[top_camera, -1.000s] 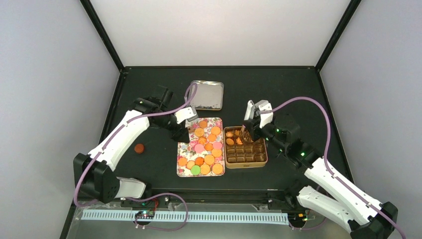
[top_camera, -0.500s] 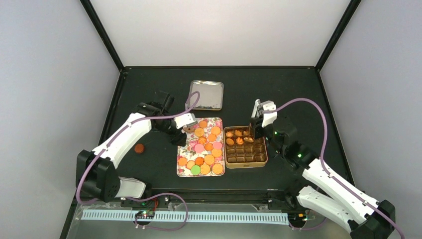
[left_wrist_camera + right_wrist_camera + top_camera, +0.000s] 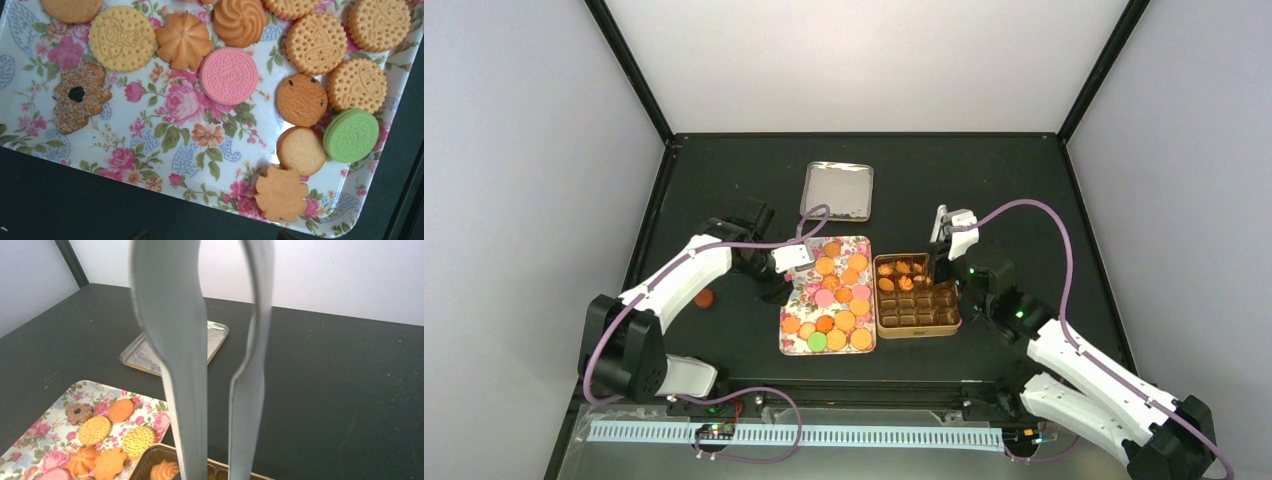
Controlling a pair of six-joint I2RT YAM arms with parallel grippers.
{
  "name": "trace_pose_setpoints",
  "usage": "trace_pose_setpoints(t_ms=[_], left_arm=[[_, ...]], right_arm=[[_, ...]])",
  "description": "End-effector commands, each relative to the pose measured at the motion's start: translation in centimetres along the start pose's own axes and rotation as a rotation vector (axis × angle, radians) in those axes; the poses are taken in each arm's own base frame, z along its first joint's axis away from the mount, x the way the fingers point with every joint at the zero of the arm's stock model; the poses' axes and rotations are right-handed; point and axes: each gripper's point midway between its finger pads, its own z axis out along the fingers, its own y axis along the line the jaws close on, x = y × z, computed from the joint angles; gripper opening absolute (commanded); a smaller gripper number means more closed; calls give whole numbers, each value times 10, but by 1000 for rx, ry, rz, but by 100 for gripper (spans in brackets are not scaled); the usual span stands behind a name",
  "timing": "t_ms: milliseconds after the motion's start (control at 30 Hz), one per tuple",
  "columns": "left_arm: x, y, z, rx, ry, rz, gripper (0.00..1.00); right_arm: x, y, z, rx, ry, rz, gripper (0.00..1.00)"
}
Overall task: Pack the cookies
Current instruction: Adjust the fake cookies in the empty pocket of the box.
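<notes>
Most cookies [image 3: 834, 295] lie on the tray [image 3: 794, 292] just right of the left gripper [image 3: 772, 272]. A few fill the far rows of the tin [image 3: 919, 318] beside the right gripper [image 3: 944, 250], and a stray cookie [image 3: 705, 297] sits left of the left jaws. A second ago the left gripper hung over the tray's far corner and the right over the tin's filled rows, and both have since drawn back. The right gripper holds tongs [image 3: 186, 365], their blades slightly apart with nothing between them; how wide the left jaws stand I cannot tell.
</notes>
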Motion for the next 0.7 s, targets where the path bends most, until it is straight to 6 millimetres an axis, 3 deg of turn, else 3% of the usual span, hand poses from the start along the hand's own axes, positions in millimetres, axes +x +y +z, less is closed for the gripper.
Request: trace_pose_setpoints(t_ms=[0, 200, 533, 667], left_arm=[[2, 6, 2, -24, 8, 43, 66], [2, 6, 1, -26, 8, 53, 66], [1, 6, -1, -34, 3, 67, 66], [-1, 7, -2, -32, -3, 65, 66]], right_arm=[[-9, -9, 2, 53, -58, 36, 23], [-11, -10, 6, 66, -47, 13, 22], [6, -9, 12, 69, 22, 1, 19], [-3, -11, 11, 78, -1, 6, 19]])
